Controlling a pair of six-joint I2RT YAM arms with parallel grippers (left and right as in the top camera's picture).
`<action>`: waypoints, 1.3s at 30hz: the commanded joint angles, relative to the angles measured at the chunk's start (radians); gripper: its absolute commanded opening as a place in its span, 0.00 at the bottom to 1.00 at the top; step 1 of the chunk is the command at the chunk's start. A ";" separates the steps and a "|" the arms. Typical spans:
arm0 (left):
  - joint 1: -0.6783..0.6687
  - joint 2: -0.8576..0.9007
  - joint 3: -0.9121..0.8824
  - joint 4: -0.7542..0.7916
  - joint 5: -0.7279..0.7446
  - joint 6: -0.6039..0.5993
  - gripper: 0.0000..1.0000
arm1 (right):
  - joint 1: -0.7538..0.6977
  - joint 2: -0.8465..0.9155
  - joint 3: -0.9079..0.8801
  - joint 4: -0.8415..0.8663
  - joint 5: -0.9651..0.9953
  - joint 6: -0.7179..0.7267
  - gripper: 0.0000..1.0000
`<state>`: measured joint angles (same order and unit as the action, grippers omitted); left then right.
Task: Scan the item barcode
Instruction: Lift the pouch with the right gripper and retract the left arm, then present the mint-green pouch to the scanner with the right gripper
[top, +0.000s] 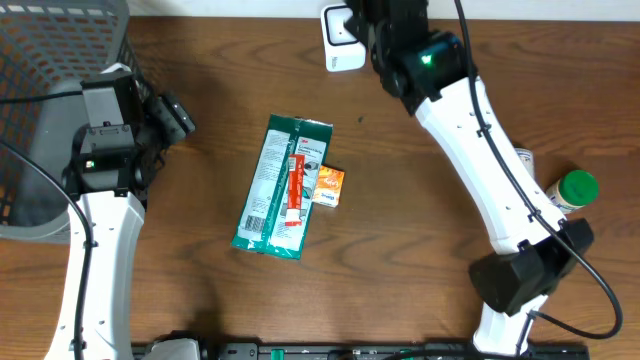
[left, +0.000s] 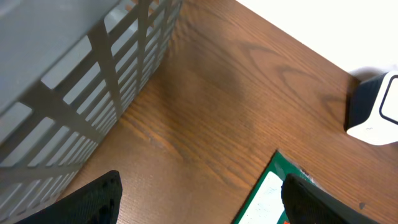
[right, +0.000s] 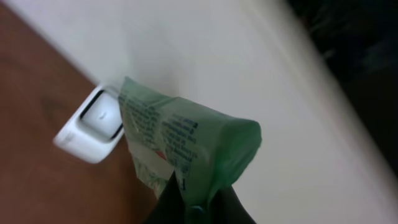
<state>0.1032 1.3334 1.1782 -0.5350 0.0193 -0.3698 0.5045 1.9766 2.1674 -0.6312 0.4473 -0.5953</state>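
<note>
Closest to the robot's base, a large green package (top: 283, 188) lies flat mid-tabletop (top: 400, 270), its long axis running nearly straight away from the base. A small orange box (top: 328, 187) touches its right edge. A green-capped bottle (top: 574, 190) sits well off to the right.

Farther out on the left, the left fingers (left: 93, 199) stand wide apart and hold nothing. They hover over bare wood between the grey basket (top: 50, 60) and the package's far corner.

Farthest out, at the back edge, the right fingers (right: 177, 202) are clamped on a small green pouch (right: 186, 146), which is held in the air. Its long axis rises away from the fingers. The white scanner (right: 92, 127) sits just beyond it and to one side, its dark window facing up. Printed text shows on the pouch, but a barcode cannot be made out. The right arm is plainly the nearer one. The scan probably depends on turning the pouch's coded face toward that window.
</note>
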 joint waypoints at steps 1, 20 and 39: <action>0.004 0.007 0.011 0.001 -0.009 0.002 0.83 | 0.009 0.058 0.124 0.000 0.116 -0.118 0.01; 0.004 0.007 0.011 0.001 -0.009 0.002 0.83 | 0.079 0.499 0.135 0.490 0.479 -0.499 0.01; 0.004 0.007 0.011 0.001 -0.009 0.002 0.84 | 0.093 0.689 0.135 0.483 0.520 -0.649 0.01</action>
<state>0.1032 1.3342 1.1782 -0.5346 0.0193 -0.3695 0.5880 2.6694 2.2967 -0.1047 0.9657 -1.2797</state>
